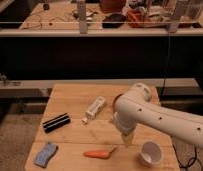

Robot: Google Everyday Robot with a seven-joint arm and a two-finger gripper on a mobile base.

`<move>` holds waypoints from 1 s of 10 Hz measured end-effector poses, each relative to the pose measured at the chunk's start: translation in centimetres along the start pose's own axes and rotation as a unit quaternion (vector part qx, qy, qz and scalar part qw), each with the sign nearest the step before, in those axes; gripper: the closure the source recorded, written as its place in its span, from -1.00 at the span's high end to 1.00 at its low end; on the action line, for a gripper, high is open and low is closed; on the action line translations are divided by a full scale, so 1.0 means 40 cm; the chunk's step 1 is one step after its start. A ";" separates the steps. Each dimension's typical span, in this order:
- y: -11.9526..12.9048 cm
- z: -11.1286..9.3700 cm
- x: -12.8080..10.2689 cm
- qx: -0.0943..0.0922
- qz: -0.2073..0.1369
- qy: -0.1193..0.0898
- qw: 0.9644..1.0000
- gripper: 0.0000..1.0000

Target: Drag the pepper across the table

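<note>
The pepper point(97, 154) is a long orange-red one with a small green stem. It lies flat near the front edge of the wooden table point(75, 137). My gripper point(127, 140) hangs from the thick white arm point(155, 116), pointing down just to the right of the pepper's stem end and well above the table. It does not hold the pepper.
A white cup point(150, 152) stands right of the gripper. A white bottle point(95, 108) lies mid-table. A black box point(56, 122) and a blue sponge point(44, 154) lie at the left. An orange bowl point(116, 102) is partly hidden behind the arm.
</note>
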 end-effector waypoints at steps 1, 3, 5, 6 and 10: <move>0.000 0.009 -0.016 0.003 -0.009 -0.002 1.000 0.60; 0.009 0.019 -0.021 0.009 -0.021 -0.003 1.000 0.60; 0.010 0.030 -0.036 0.016 -0.025 -0.009 1.000 0.60; 0.013 0.042 -0.044 0.021 -0.026 -0.010 0.999 0.60; 0.014 0.073 -0.077 0.034 -0.044 -0.002 0.998 0.60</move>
